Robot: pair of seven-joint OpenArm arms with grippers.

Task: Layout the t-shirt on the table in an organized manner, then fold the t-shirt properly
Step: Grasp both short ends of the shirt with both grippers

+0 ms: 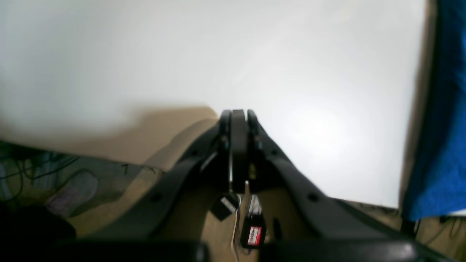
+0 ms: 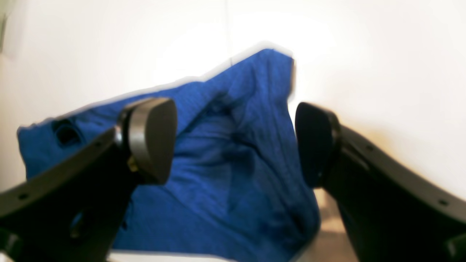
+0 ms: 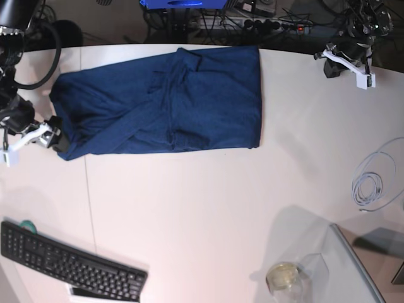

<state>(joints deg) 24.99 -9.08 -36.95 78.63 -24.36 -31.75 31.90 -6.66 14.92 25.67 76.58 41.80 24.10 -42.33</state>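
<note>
The t-shirt (image 3: 164, 104) is dark navy and lies roughly spread across the far middle of the white table (image 3: 189, 208), with folds and a bunched left end. My right gripper (image 3: 53, 137) is open at the shirt's near-left corner. In the right wrist view its fingers (image 2: 153, 138) stand wide apart on either side of a raised fold of the shirt (image 2: 233, 163), holding nothing. My left gripper (image 3: 334, 63) is at the table's far right edge, away from the shirt. In the left wrist view the left gripper (image 1: 238, 116) is shut and empty over the table (image 1: 255, 54).
A black keyboard (image 3: 69, 265) lies at the near left. A coiled white cable (image 3: 372, 183) lies at the right. A glass panel (image 3: 360, 271) and a round jar (image 3: 284, 276) stand near right. Blue fabric (image 1: 447, 145) fills the left wrist view's right edge; it is the t-shirt.
</note>
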